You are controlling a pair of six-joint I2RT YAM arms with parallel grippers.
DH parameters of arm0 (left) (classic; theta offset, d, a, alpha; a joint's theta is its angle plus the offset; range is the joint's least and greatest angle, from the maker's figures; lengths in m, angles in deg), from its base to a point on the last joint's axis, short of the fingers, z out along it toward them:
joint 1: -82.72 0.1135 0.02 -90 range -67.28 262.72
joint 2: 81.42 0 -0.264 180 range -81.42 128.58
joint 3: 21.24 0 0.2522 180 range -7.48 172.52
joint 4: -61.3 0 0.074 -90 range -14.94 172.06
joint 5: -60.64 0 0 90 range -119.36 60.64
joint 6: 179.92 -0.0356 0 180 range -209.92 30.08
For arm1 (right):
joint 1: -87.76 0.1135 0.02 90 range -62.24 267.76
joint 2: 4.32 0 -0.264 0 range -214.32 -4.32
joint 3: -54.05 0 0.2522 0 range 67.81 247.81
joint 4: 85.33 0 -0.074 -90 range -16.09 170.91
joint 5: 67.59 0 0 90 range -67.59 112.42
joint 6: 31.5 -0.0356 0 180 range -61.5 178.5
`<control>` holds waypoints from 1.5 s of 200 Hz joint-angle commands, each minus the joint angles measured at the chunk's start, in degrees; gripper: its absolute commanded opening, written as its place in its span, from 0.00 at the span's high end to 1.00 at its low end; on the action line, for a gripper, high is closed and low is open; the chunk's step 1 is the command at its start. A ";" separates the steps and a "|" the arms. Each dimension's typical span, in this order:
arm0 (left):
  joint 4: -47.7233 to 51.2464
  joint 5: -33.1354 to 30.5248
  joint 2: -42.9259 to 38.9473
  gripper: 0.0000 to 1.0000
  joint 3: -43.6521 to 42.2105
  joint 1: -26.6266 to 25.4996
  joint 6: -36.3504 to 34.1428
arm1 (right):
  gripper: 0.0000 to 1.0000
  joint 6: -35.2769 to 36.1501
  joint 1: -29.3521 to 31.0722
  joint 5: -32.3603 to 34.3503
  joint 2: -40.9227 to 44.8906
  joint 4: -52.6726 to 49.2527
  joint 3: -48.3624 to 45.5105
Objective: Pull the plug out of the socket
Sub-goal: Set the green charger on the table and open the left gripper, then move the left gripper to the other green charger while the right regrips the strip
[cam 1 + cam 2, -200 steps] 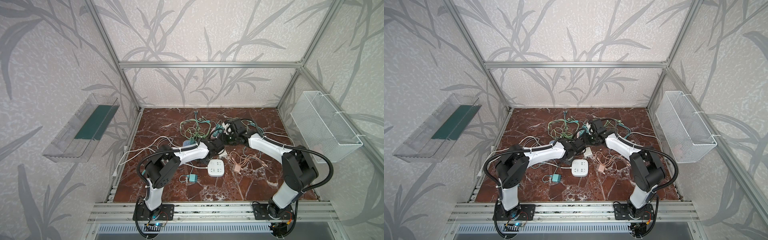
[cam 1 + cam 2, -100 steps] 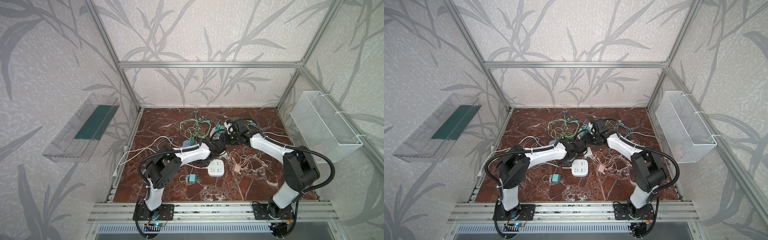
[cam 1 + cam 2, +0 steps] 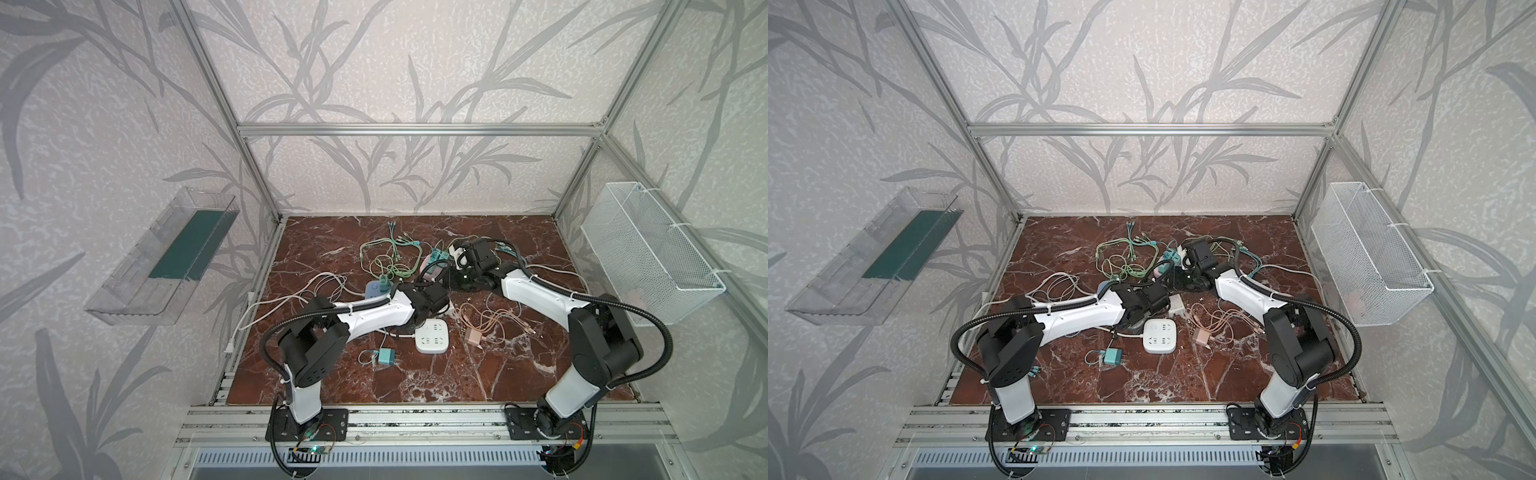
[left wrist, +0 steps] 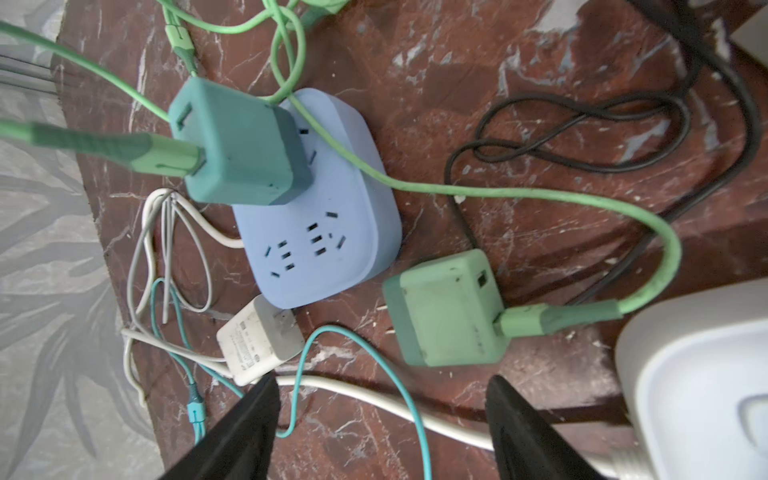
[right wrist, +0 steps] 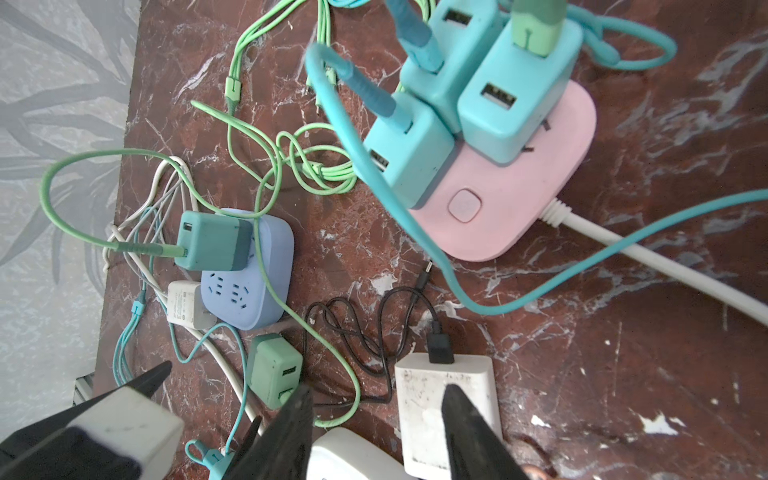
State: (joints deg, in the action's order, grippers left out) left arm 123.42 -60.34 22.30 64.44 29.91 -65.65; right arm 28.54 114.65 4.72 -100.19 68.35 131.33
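Both jaws apart and empty, left gripper (image 4: 382, 380) wide, right gripper (image 5: 376, 388) narrower, over cluttered marble tabletop (image 3: 498, 374), leaf-patterned walls (image 3: 415, 83).

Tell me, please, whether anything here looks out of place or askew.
Yes: a light green adapter lies on its side on the marble, unplugged, prongs bare, beside the blue socket block. A white adapter lies loose there too.

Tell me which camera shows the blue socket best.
The left wrist view: the blue socket is close and large, its slots and the teal plug seated in it clear. The right wrist view shows the socket smaller. In both top views it is a small, partly hidden patch.
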 commanded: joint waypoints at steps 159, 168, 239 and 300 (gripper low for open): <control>-18.04 9.16 -14.47 0.14 -10.07 14.91 3.92 | 0.58 -1.69 10.97 -6.07 -11.66 6.01 8.36; -18.44 10.46 -13.73 0.15 -9.74 16.00 3.91 | 0.58 -1.69 11.29 -6.14 -12.81 5.87 9.20; -18.83 15.83 -6.66 0.24 -3.89 21.15 0.79 | 0.55 -0.81 12.66 -6.70 -19.82 3.53 15.54; -20.44 17.98 -3.74 0.30 -2.27 23.03 0.03 | 0.55 -1.03 12.66 -6.39 -23.48 2.95 18.36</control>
State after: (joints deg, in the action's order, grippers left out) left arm 103.64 -43.51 17.15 60.01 52.18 -64.53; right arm 27.06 127.15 -1.25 -121.77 72.37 147.40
